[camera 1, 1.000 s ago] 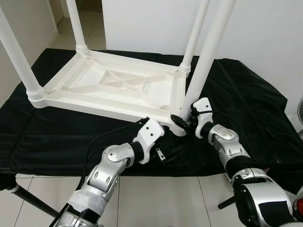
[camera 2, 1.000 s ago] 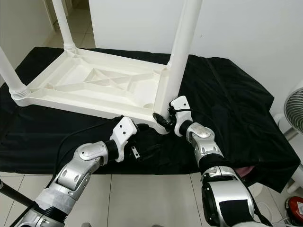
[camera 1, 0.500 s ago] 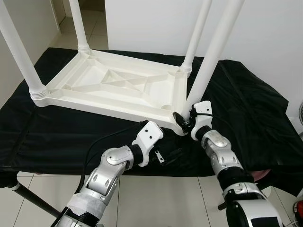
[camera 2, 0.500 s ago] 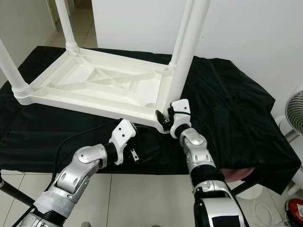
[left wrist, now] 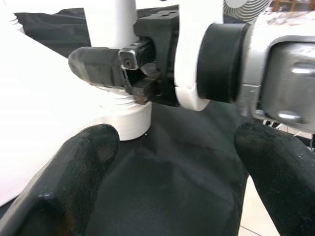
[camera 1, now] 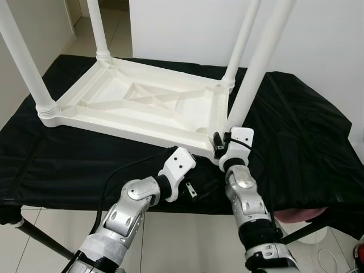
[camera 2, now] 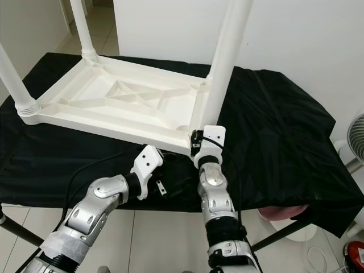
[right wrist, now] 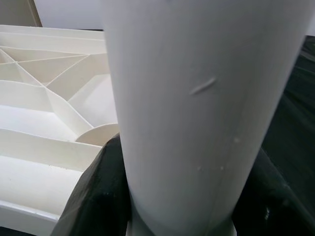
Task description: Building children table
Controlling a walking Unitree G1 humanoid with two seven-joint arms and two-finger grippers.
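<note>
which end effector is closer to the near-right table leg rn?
Right. The right end effector is clamped around the base of the near-right leg. The left end effector is open, over the black cloth just short of that corner, touching nothing.

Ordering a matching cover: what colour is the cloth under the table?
Plain black cloth, clearest in the left eye view.

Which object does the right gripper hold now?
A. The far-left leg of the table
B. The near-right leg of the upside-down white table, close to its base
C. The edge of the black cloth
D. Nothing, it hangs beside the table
B: the right gripper has its black fingers on both sides of the near-right leg, just above its base.
</note>
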